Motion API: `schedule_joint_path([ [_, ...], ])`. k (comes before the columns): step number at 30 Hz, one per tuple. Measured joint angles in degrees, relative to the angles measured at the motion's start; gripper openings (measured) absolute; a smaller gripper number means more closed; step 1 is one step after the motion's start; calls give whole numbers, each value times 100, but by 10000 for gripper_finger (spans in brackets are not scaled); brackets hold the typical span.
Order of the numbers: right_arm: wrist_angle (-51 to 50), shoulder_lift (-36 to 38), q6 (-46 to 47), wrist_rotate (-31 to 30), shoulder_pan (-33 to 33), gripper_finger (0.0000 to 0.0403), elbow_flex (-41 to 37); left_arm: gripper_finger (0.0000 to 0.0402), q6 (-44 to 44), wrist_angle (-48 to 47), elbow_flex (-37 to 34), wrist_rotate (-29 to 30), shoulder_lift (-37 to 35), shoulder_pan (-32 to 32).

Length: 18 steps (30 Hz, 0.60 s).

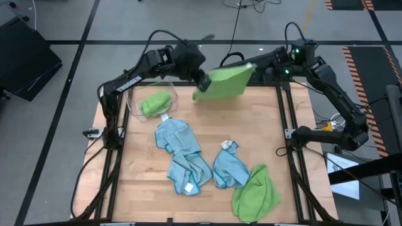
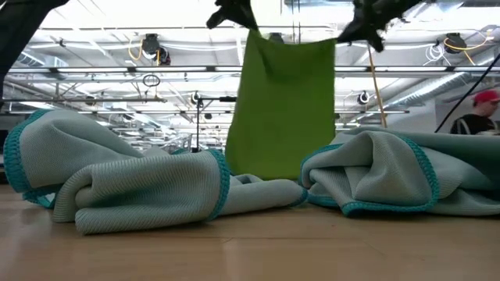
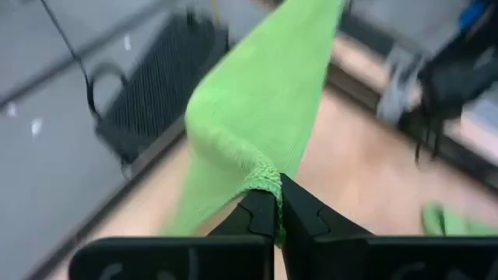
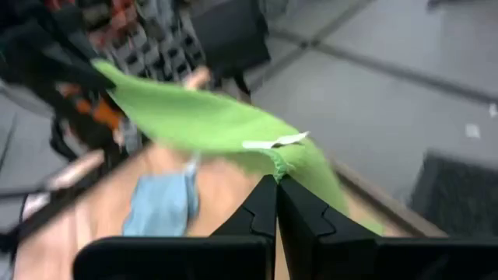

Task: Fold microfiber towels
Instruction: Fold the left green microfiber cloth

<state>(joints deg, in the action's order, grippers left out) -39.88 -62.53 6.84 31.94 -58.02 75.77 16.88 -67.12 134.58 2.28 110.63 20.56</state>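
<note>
Item: blue towels, crumpled, nearest the low camera. Green towel hangs above the table's far edge, left gripper and right gripper each clenched on a corner. I'd keep the corners level, taut, and lower flat.

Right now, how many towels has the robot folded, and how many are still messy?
One green towel sits in the clear bin, so that one looks done. In hand: the left claw and right claw, both shut, hold another green towel stretched up in the air between them. Left: a heap of blue towels, another blue towel and a green one lie crumpled on the table.
</note>
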Motion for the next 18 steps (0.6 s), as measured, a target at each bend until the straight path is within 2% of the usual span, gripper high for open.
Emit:
schedule_joint_path([
  [2, -728, 130, -251, 138, -15, 0, -14, 5, 49, -616, 0, 3, 13, -206],
  [6, -1850, 427, -470, 688, 116, 0, -353, 5, 129, -1164, -23, 29, 296, -740],
  [12, -2445, 1019, -192, 1360, 557, 0, -1678, 3, 408, -768, -486, -393, 693, -1463],
  [18, -2461, 1514, 410, 1844, 894, 0, -2948, 4, 1071, -125, -1476, -1065, 911, -2027],
])
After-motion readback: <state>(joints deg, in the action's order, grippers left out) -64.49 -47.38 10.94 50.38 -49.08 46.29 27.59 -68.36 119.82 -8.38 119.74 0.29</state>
